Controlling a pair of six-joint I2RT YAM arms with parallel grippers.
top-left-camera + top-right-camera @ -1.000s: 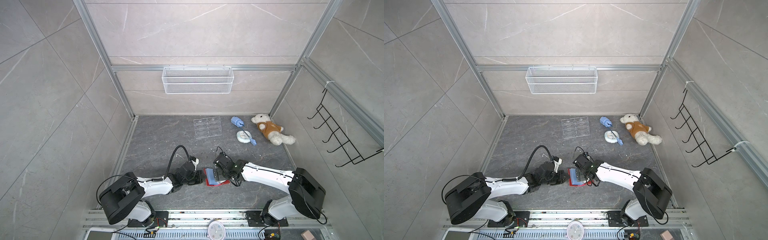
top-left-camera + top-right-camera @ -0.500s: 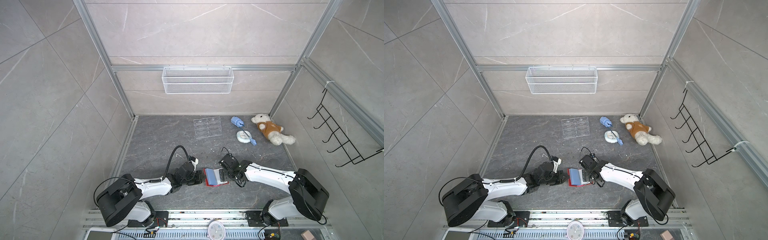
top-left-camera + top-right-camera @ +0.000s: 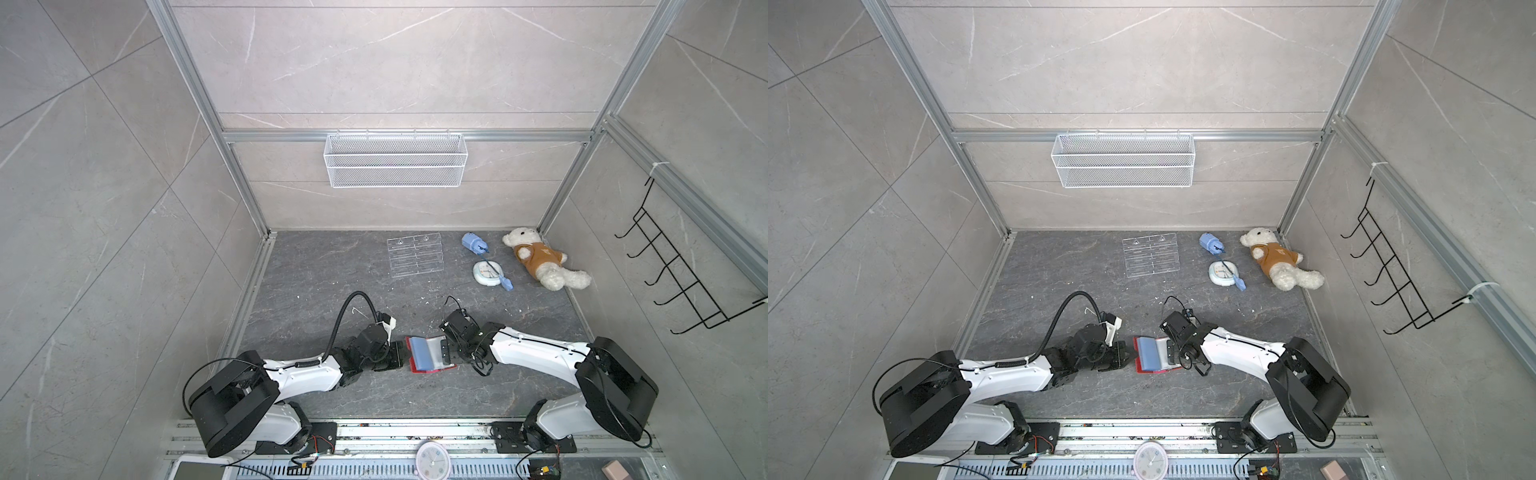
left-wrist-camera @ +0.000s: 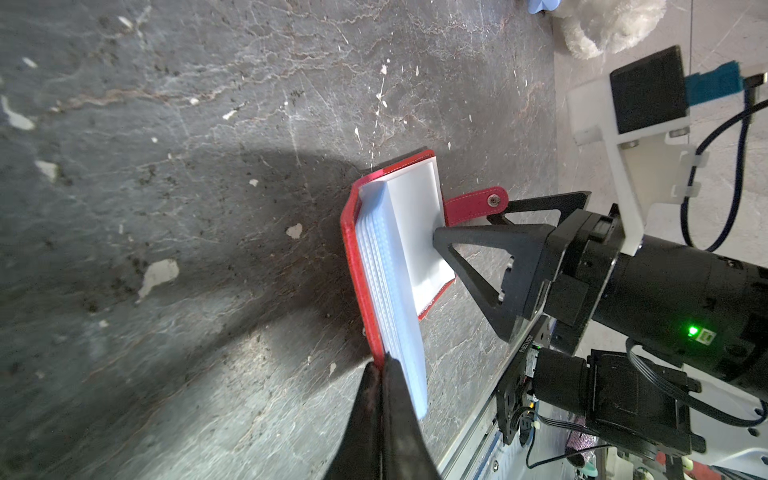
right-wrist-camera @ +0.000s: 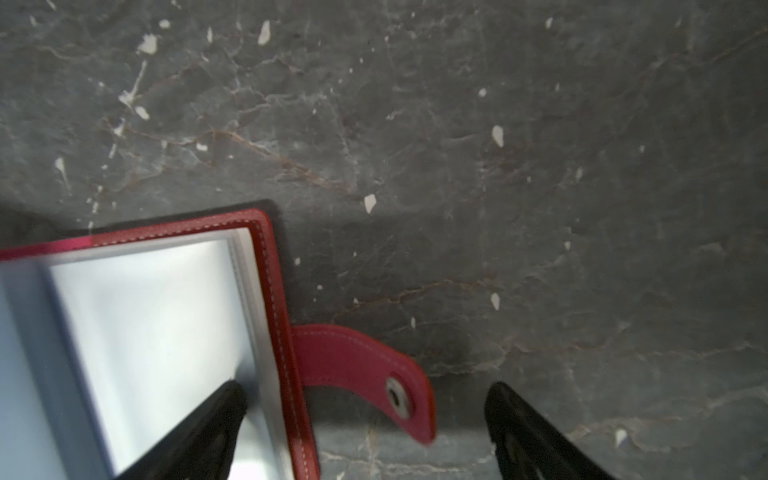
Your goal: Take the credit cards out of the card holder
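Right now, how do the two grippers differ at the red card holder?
The left gripper is shut, while the right gripper is open. The left one pinches the raised cover edge of the card holder; the right one grips nothing, with one finger on a pale inner page and the other past the snap tab. Both sit low at the card holder, on opposite sides.

Closed left gripper [image 3: 400, 355], wide right gripper [image 3: 445, 352]
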